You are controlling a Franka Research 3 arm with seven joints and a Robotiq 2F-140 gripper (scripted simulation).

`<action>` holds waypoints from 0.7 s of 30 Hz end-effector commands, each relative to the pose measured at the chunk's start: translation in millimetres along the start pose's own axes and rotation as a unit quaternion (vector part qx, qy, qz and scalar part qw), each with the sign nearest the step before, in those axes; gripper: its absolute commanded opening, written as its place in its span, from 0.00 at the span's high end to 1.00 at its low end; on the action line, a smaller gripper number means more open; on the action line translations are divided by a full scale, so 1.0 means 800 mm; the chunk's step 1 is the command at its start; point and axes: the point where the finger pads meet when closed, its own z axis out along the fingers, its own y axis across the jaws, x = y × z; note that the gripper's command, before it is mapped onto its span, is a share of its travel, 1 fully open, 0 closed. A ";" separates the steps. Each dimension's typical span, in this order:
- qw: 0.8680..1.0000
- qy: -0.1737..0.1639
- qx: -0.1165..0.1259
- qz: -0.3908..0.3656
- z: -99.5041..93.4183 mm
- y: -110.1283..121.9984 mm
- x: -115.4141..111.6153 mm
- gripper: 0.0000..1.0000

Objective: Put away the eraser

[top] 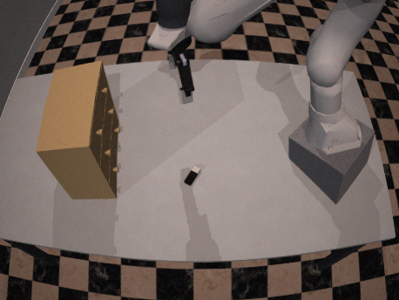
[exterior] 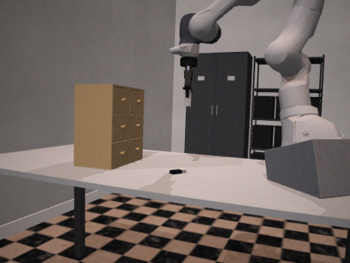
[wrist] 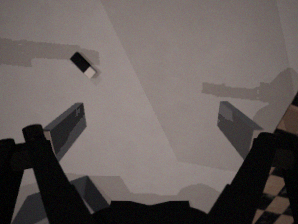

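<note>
A black and white eraser (top: 192,175) (exterior: 177,171) (wrist: 83,65) lies flat on the grey table (top: 244,218) (exterior: 229,183), in front of the chest. The small wooden chest (top: 71,109) (exterior: 93,126) stands upright at the left; its several drawers look pushed in, and what they hold is hidden. My gripper (exterior: 187,101) (wrist: 151,114) is open and empty, high above the table. In the wrist view the eraser lies ahead of the fingers, toward the upper left, not between them.
The arm's grey base block (top: 320,161) (exterior: 294,164) stands at the right of the table. Small knobs stick out of the chest's front, toward the eraser's side. A dark cabinet (exterior: 221,134) and a shelf rack stand beyond the table.
</note>
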 end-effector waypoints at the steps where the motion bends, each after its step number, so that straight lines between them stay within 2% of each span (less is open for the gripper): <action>1: 0.997 0.005 -0.006 0.081 0.006 0.000 0.006 0.00; 9: 0.994 0.005 -0.006 0.111 0.014 0.000 0.006 0.00; 21: 0.993 0.005 -0.006 0.117 0.015 0.000 0.006 0.00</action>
